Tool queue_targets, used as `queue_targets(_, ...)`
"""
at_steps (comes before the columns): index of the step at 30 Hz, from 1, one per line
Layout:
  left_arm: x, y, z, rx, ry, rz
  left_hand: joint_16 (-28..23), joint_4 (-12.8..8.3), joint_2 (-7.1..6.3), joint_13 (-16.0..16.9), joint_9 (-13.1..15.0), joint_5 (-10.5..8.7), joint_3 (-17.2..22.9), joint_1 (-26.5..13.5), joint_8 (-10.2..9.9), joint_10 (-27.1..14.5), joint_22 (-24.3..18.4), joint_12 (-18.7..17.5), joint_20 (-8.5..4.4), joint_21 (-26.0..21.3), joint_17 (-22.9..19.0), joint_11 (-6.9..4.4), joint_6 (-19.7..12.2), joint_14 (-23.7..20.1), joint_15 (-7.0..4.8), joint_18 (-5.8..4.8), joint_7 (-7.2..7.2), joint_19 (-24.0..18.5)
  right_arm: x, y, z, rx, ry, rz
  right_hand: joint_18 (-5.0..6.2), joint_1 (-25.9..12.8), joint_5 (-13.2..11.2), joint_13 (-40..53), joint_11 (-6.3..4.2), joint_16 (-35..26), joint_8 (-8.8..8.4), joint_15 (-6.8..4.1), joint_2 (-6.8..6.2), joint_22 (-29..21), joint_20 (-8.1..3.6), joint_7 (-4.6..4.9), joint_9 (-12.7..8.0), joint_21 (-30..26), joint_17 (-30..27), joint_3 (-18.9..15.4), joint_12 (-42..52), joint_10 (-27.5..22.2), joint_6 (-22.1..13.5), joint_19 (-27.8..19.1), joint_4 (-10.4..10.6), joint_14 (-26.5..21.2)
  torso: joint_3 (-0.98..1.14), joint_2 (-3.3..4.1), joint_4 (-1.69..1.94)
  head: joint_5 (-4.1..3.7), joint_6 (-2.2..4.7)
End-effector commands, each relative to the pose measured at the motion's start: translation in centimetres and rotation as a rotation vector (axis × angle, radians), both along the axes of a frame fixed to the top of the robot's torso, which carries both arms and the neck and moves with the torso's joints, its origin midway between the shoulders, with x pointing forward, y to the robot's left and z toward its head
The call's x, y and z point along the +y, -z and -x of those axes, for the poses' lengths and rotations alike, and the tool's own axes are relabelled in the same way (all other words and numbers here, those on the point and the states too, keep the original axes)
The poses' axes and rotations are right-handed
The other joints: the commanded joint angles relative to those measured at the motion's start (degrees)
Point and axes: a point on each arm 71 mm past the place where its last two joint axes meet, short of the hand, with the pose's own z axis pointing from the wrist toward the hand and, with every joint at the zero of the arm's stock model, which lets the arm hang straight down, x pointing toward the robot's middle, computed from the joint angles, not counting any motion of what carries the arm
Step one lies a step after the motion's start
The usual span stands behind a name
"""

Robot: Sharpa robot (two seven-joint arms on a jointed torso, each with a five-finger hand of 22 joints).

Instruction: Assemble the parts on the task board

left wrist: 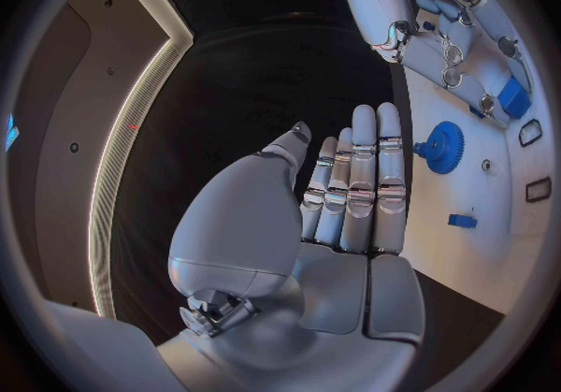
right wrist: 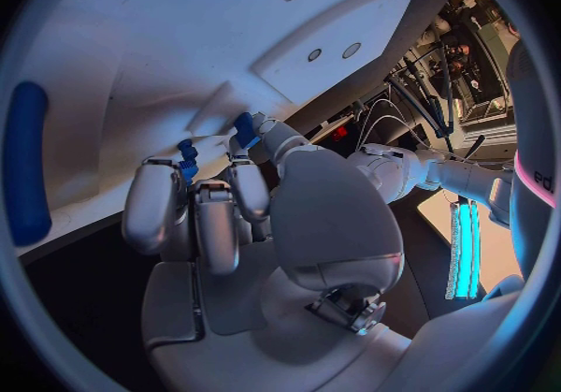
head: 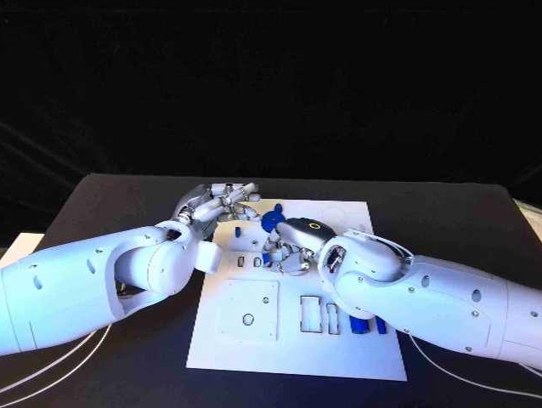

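Note:
The white task board (head: 345, 357) lies mid-table. My right hand (head: 290, 253) is above its middle, fingers curled in, pinching a small blue part (right wrist: 246, 128) in the air over the board (right wrist: 140, 36); a second blue bit (right wrist: 187, 167) shows by its fingertips. A blue gear (head: 273, 219) stands on the board just beyond that hand. My left hand (head: 223, 204) hovers at the board's far left corner with straight fingers (left wrist: 356, 177) and holds nothing. The blue gear (left wrist: 442, 146) and a small blue piece (left wrist: 463, 221) lie beside it, with the right hand (left wrist: 450, 36) farther on.
Rectangular slots (head: 310, 313) and a square plate (head: 246, 310) mark the board's near half. Long blue pieces (head: 367, 325) lie at its near right, one long blue piece (right wrist: 26, 163) beside my right hand. White cables (head: 51, 370) trail at the table's near left.

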Motion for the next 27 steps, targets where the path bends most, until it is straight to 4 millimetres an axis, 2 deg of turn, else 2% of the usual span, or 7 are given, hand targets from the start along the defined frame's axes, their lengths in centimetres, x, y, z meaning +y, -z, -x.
queue_targets(1,-0.18,-0.13,0.03,-0.011,0.01,0.011,0.2,-0.1,0.09,0.1,0.1,0.08,0.1,0.4,-0.2,-0.3,0.1,-0.4,-0.04,0.3,0.1,-0.02,-0.4,-0.3,0.13,0.54,-0.07,-0.5,-0.23,0.85,0.11,0.029,0.0,0.071,-0.88,-0.7,-0.4,0.1,0.19,-0.4,-0.04,-0.08,-0.26,-0.1,0.03,0.06,-0.1,-0.2,8.6,-0.3,-0.2,-0.1,0.3,-0.3,0.1,4.7,0.0,0.0,0.0,0.02,-0.07)
queue_targets(11,-0.16,-0.11,0.03,-0.008,0.012,0.01,0.2,-0.1,0.09,0.1,0.1,0.08,0.1,0.4,-0.2,-0.3,0.1,-0.4,-0.04,0.3,0.1,-0.02,-0.4,-0.3,0.13,0.54,-0.07,-0.5,-0.3,0.91,0.13,0.03,0.004,0.079,-0.8,-1.5,-0.5,-0.8,0.3,-0.7,-0.4,-0.01,-1.09,-0.6,0.09,0.2,-0.1,-0.4,8.1,-0.7,-1.4,-0.7,0.1,-0.5,0.2,4.6,-0.01,0.0,0.0,0.02,-0.18)
queue_targets(21,-0.2,-0.08,0.03,-0.004,0.017,0.011,0.2,-0.2,0.09,0.1,0.1,0.08,0.1,0.4,-0.2,-0.3,0.1,-0.4,-0.04,0.4,0.1,-0.02,-0.4,-0.4,0.13,0.53,-0.07,-0.5,-0.25,0.74,0.05,0.014,0.019,0.057,-0.5,-3.2,-0.7,-6.4,1.07,-1.5,-2.15,0.58,-2.61,-2.4,0.54,1.14,-0.6,-1.5,6.8,-1.8,-8.7,-4.4,-2.5,-1.4,0.9,4.3,-0.01,0.03,0.0,-0.03,-0.18)
queue_targets(27,-0.18,-0.06,0.02,-0.002,0.018,0.011,0.2,-0.2,0.09,0.1,0.1,0.05,0.3,0.3,-0.2,-0.2,0.1,-0.3,-0.03,0.4,0.2,-0.02,-0.4,-0.4,0.14,0.53,-0.07,-0.6,-0.27,0.66,0.03,0.005,0.025,0.042,-0.39,-3.6,-0.7,-7.2,1.41,-1.8,-2.68,0.87,-3.25,-3.0,0.82,1.49,-0.9,-1.9,6.5,-2.5,-9.5,-4.8,-3.9,-1.7,1.1,4.3,0.0,0.02,0.0,-0.07,-0.21)
